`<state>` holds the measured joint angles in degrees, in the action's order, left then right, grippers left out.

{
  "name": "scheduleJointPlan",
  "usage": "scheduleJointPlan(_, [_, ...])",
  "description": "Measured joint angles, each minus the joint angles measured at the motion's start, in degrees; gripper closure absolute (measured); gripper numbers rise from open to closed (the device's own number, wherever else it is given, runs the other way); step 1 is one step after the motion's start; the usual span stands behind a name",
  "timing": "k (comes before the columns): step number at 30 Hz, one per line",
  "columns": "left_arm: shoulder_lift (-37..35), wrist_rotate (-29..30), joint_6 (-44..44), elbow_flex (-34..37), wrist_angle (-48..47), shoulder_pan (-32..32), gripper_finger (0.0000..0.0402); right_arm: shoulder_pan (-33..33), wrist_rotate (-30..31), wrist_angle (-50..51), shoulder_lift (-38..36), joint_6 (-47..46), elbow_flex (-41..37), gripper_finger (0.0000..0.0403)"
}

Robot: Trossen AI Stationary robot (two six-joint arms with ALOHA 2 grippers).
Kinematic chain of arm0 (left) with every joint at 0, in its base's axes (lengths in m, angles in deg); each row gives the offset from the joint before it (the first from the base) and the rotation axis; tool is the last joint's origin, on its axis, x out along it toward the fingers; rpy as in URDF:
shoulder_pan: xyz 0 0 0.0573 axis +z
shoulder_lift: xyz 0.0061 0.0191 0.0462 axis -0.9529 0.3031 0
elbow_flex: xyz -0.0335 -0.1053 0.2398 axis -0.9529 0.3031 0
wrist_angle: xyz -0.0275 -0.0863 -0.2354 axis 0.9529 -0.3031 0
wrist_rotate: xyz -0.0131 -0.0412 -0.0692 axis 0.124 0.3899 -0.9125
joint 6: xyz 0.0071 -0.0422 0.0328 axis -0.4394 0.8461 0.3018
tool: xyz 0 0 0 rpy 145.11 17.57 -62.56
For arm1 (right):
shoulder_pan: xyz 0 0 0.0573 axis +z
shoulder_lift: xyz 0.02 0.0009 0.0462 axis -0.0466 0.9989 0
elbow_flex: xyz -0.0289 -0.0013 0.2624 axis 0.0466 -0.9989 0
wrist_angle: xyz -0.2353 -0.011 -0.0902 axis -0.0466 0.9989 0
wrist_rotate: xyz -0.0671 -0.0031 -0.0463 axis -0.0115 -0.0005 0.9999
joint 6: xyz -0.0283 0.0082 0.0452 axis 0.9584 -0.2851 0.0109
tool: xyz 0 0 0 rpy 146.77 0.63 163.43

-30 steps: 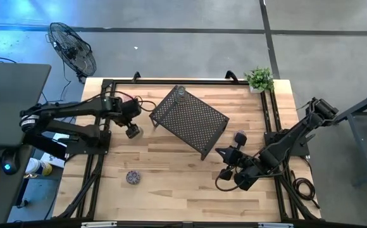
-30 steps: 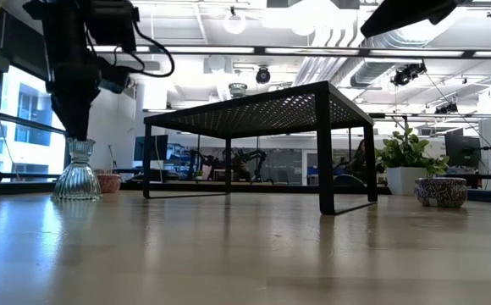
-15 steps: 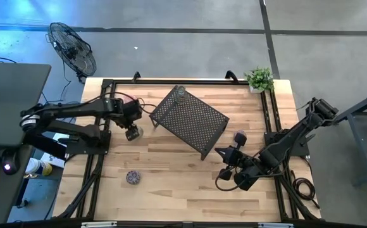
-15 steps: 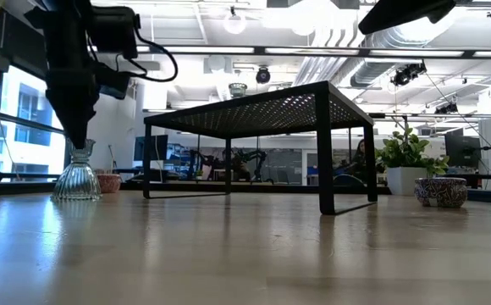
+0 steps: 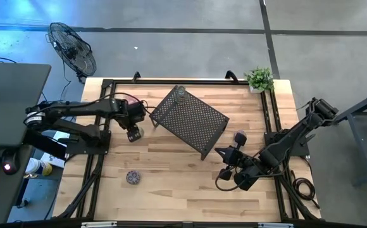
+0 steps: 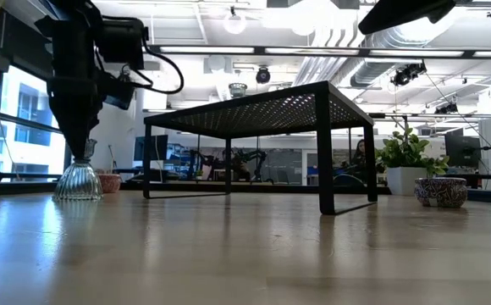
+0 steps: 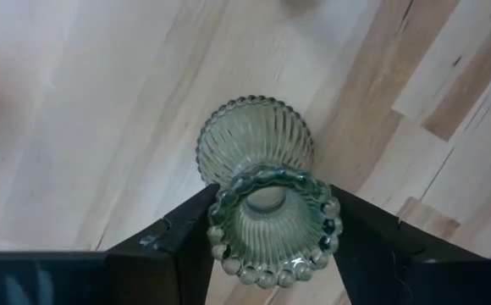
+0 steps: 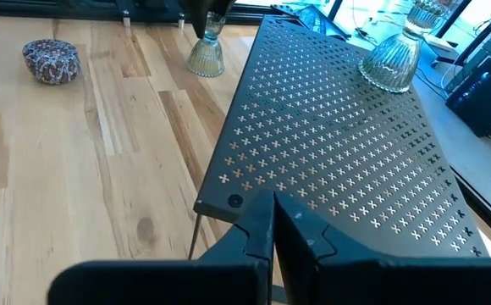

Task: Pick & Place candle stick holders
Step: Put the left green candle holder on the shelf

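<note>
Pale wood makes up the worktop [image 5: 171, 177], and a bright room with ceiling lights is seen behind it in the low view.

On the left wrist view, the two dark fingers [image 7: 169, 233] of the left gripper [image 5: 133, 133] are seen opened just wide enough to sit on both sides of a pale green glass holder [image 7: 262, 182], right by its beaded rim. It cannot be told if the glass is squeezed yet. The holder is stood upright on the wood at the left of the low view, so it is not lifted.

One clear holder [image 5: 180, 92] is already set on the black rack [image 5: 190, 120], at its upper corner in the high view. A patterned purple holder [image 5: 132, 177] is left at the lower left of the worktop, and a dark one [image 5: 240, 136] sits right of the rack. So most of the job is judged still to be done.

The right gripper [image 5: 224, 154] is parked at the lower right, with its fingers [image 8: 267, 224] closed and nothing held.
</note>
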<state>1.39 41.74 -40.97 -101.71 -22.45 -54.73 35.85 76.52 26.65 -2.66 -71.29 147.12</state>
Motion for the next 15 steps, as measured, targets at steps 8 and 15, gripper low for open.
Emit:
scheduleJointPlan(8, [0.0,-1.5,-0.7,-0.1,-0.2,0.0,0.0239,0.0,-0.4,0.0,0.0,-0.1,0.0,0.0402])
scheduleJointPlan(15, [-2.8,-1.4,-1.6,-5.7,-7.1,-1.5,0.0239,-0.2,-0.8,-3.3,-0.1,0.9,0.0,0.0402])
